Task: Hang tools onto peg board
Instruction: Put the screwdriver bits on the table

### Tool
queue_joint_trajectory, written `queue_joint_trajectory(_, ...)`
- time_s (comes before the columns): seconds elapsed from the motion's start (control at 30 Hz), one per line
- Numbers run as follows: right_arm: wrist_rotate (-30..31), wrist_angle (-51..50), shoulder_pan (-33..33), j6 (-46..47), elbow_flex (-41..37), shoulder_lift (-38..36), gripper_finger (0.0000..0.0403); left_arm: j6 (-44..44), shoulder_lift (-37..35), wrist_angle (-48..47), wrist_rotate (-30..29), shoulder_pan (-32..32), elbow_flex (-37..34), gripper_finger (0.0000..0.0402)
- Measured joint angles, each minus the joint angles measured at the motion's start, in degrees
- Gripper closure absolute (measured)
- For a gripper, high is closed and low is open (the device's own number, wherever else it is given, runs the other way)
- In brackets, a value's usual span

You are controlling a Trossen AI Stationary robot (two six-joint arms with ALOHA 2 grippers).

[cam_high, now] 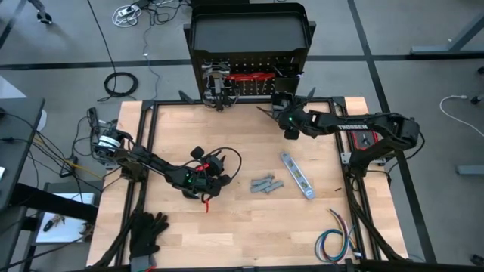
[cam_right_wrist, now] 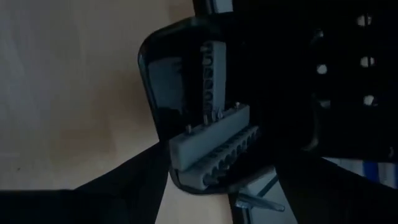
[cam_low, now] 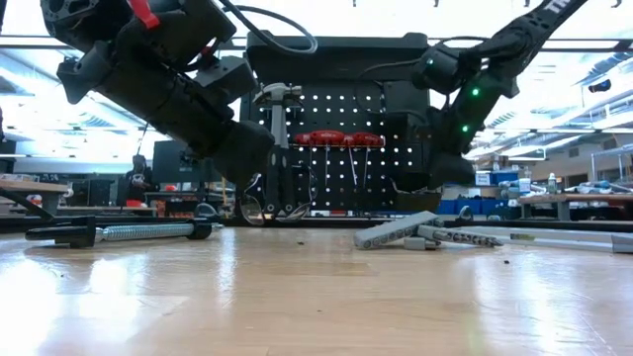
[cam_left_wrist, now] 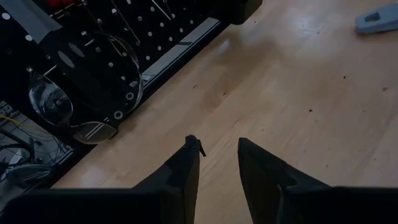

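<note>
1. The peg board (cam_high: 249, 72) stands upright at the table's far edge, red-handled tools (cam_low: 336, 139) and a hammer (cam_low: 280, 94) already hanging on it. Everything below is placed against it.
2. The table (cam_high: 227, 234) spreads out in front of the board. Still lying loose on it: a silver flat bar (cam_high: 297, 174) and a cluster of grey metal pieces (cam_high: 265, 184), both well out from the board.
3. The right gripper (cam_right_wrist: 217, 186) is up against the board's right part, fingers spread wide and holding nothing. Right ahead of it, the small black bin (cam_right_wrist: 163, 87) holds grey ridged blocks (cam_right_wrist: 214, 140), one lying across, another standing on end behind it.
4. The left gripper (cam_left_wrist: 217, 155) hovers over the mid-table, well short of the board, fingers partly apart with bare wood between them, so it is empty.
5. Safety glasses (cam_left_wrist: 74, 109) rest at the board's foot on its left side.
6. Risks, as I read it: the spread right fingers sit close to the bin, so a careless pull-back could catch its rim or tip the upright block out. The flat bar looks thin and flush to the wood, so a grasp may slip.
</note>
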Motion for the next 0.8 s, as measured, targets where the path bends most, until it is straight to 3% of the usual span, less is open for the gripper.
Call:
queue_joint_trajectory(0.4, -2.5, 2.3, -3.9, -2.3, 0.0, 1.4, 0.0142, 0.0, 0.0, 0.0, 0.0, 0.0, 0.0, 0.0291)
queue_joint_trajectory(0.8, 2.3, 7.4, -3.8, -6.7, 0.0, 1.4, 0.018, 0.0, 0.0, 0.0, 0.0, 0.0, 0.0, 0.0291)
